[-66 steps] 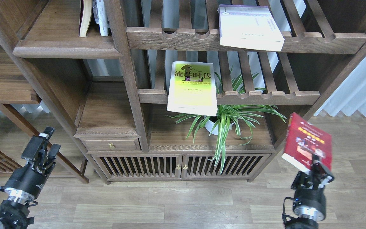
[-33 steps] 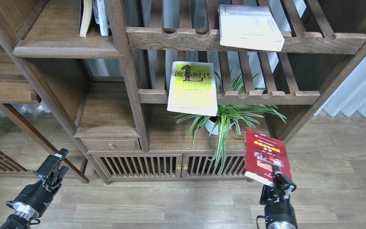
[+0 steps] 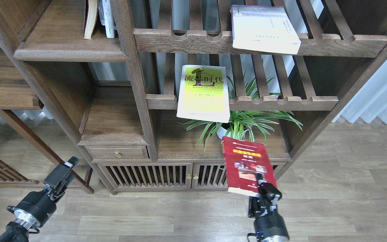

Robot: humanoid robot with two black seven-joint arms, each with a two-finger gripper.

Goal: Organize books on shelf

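My right gripper [image 3: 260,184] is shut on the lower edge of the dark red book [image 3: 247,164], holding it up in front of the cabinet doors, low and right of centre. The yellow-green book [image 3: 204,92] with black characters lies flat on the middle slatted rack, overhanging its front rail. On the upper slatted rack, a white book [image 3: 262,28] lies flat. The solid shelf [image 3: 67,37] with the moulded front edge is at upper left, with standing books [image 3: 97,16] at its back. My left gripper [image 3: 61,174] is low at the left, holding nothing; its fingers cannot be told apart.
A spider plant [image 3: 239,126] in a white pot stands on the cabinet top just behind the red book. A small drawer [image 3: 118,154] and slatted cabinet doors [image 3: 166,175] are below. A post [image 3: 133,67] divides the solid shelves from the racks. Wood floor lies in front.
My right arm has carried the red book leftward and slightly down, from the far right to in front of the cabinet. My left gripper has dropped lower and shifted a little right.
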